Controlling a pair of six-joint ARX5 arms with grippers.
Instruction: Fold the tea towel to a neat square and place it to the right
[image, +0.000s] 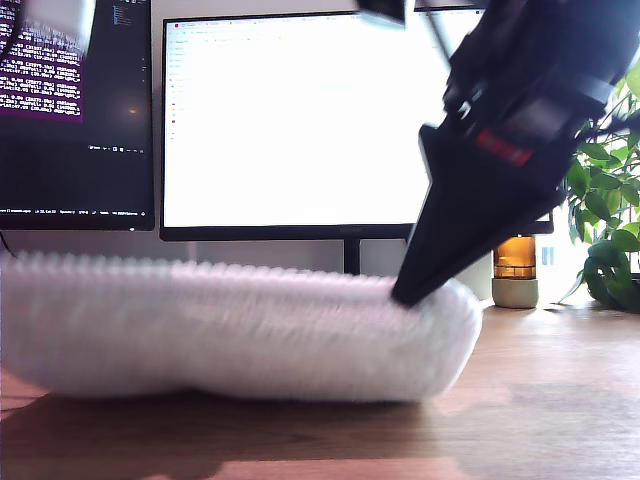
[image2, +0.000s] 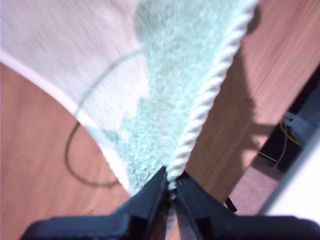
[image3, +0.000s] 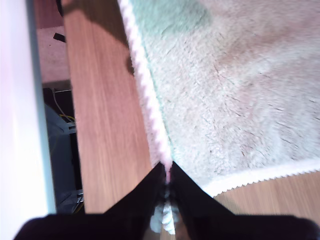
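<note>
My first gripper (image2: 171, 186) and my second gripper (image3: 167, 181) each pinch the corded edge of the tea towel (image: 230, 325), which stretches ahead toward twelve o'clock

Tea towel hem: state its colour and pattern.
The hem of the tea towel is white, twisted like rope cord. It shows best in the first wrist view.

My first gripper (image2: 171, 187) is showing two matte black, wedge-shaped fingers tapering to thin tips. My second gripper (image3: 166, 181) is showing the same black tapered fingers. In the exterior view an arm (image: 520, 110) is appearing as a bulky black housing bearing a small red marking.
</note>
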